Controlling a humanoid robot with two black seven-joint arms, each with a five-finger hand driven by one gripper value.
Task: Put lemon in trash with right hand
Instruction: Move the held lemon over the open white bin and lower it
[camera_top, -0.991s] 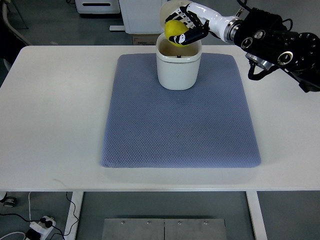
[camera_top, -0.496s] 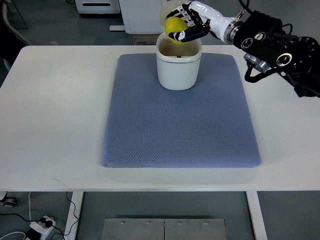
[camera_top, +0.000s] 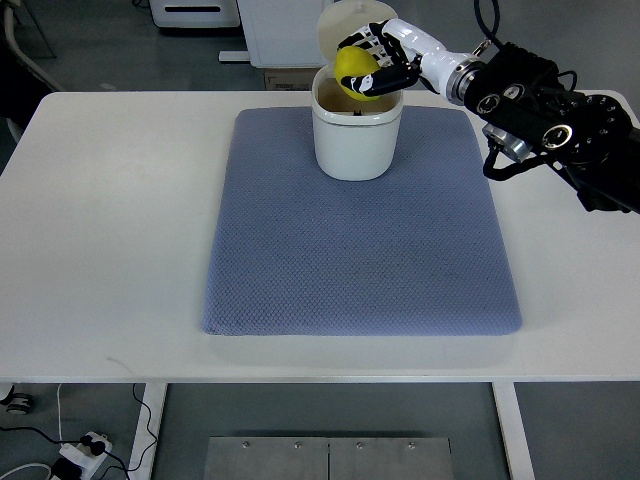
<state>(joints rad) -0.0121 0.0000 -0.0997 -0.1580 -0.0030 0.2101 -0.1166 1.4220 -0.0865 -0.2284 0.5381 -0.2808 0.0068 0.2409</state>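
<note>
A yellow lemon (camera_top: 354, 72) is held in my right hand (camera_top: 372, 68), whose white and black fingers are curled around it. The hand hovers right over the open mouth of the white trash bin (camera_top: 357, 140), with the lemon at about rim height. The bin stands at the far middle of a blue-grey mat (camera_top: 360, 240), and its round lid (camera_top: 345, 20) stands tipped up behind the hand. My right arm (camera_top: 545, 100) comes in from the right edge. No left arm shows.
The mat lies on a white table (camera_top: 110, 220). Beyond the table's far edge stand white cabinets (camera_top: 280, 30) on a grey floor. A power strip (camera_top: 80, 452) lies on the floor below the near left edge.
The right hand has shifted slightly right and lower with the lemon, bringing it from above the bin's far left rim to over the opening. The arm has drifted a little left.
</note>
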